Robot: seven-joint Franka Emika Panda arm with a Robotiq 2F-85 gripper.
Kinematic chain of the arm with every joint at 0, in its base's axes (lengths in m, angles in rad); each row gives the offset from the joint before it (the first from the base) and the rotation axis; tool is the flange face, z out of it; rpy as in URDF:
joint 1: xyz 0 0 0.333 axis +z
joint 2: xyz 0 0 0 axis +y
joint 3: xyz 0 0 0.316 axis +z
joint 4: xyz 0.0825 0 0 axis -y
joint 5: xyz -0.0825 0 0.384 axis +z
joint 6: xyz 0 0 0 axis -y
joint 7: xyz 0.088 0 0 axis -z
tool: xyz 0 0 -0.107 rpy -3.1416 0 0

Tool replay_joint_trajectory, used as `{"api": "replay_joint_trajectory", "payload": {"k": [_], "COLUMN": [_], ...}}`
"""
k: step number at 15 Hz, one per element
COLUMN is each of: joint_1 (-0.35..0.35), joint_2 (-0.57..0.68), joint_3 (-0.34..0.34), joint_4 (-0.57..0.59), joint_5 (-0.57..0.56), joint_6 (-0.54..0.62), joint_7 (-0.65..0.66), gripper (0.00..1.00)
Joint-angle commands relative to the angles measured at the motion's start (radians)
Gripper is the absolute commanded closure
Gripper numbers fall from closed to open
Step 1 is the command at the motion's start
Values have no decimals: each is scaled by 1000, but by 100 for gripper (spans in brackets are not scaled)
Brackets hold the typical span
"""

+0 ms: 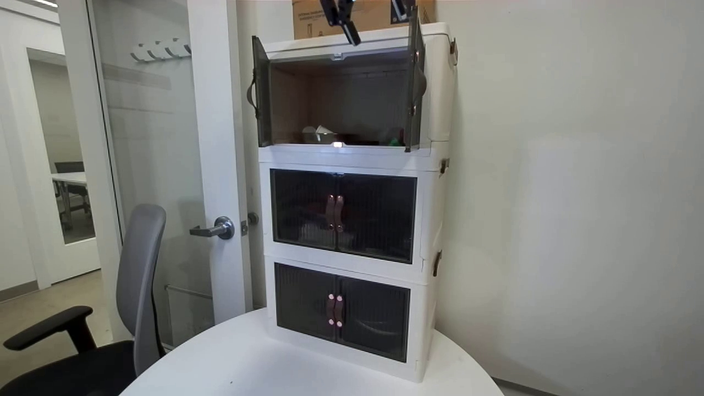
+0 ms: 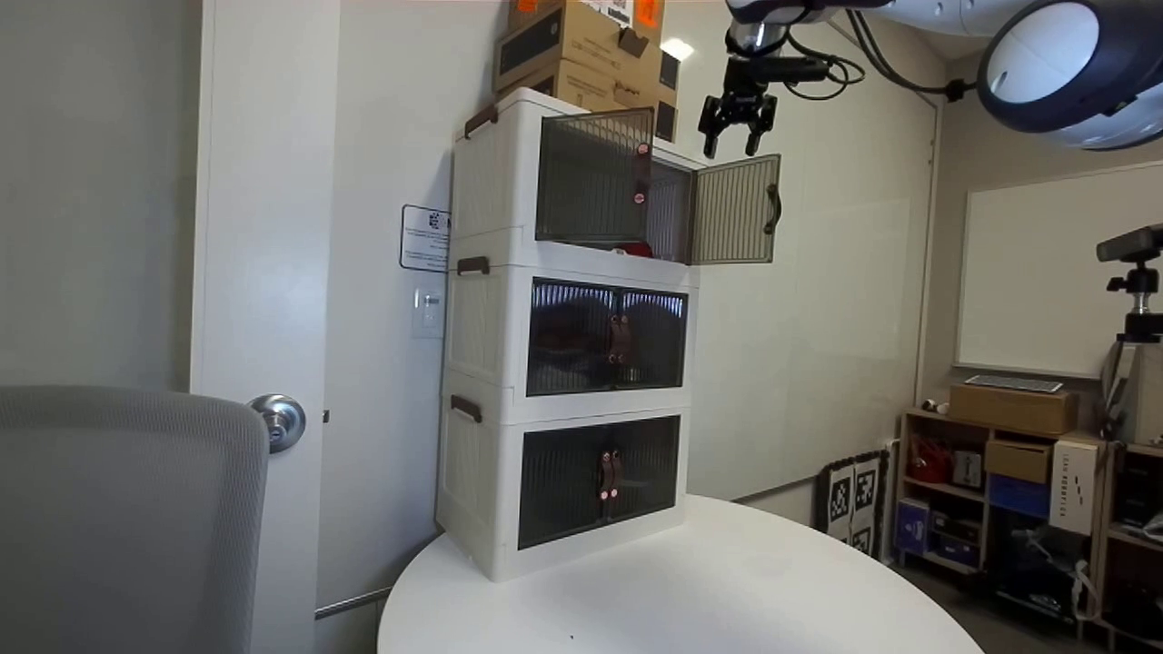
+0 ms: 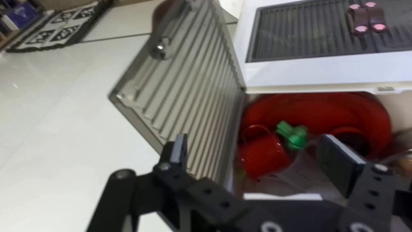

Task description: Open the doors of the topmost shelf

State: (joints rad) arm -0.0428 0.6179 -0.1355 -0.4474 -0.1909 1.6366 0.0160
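The doors (image 2: 591, 177), two smoky see-through panels with fine ribs and curved handles (image 2: 773, 210), stand turned outward on the topmost shelf (image 1: 437, 93), the upper box of a smooth white cabinet (image 2: 477, 336) close to the wall-side edge of the round tabletop (image 2: 727, 581). The black, angular gripper (image 2: 731, 150) is released, its two fingers (image 2: 710, 143) spread apart near the tops of these doors. Inside the shelf, the wrist view shows a glossy red cup (image 3: 264, 156).

In an exterior view, your Panda arm (image 2: 1045, 59) reaches in from the upper right, its wrist (image 2: 756, 36) angled downward. Your black Robotiq gripper (image 2: 731, 148) hangs beneath, fingertips pointing down, its two fingers (image 3: 336, 162) spread well apart in the wrist view.
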Motion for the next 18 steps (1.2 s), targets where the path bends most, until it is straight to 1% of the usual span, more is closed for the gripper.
{"api": "replay_joint_trajectory", "payload": {"k": [1,4,6,9,10,12,13,14,15,16,18], "joint_1": [-4,-15,-22,-50,-50,-35,-18,-16,7,24,54], "joint_2": [-83,-136,-155,-157,-155,-152,-119,-126,-145,-146,-130], "joint_3": [77,137,165,209,211,177,157,148,122,101,82], "joint_4": [3,6,-4,-16,-20,-24,43,37,8,9,7], "joint_5": [91,167,215,319,328,277,239,222,164,112,34], "joint_6": [-2,-17,-57,-131,-157,-210,-268,-294,-306,-323,-334], "joint_7": [-87,-183,-203,-185,-183,-158,-142,-141,-148,-157,-203], "gripper": [0,0,0,0,0,0,0,0,0,0,0]}}
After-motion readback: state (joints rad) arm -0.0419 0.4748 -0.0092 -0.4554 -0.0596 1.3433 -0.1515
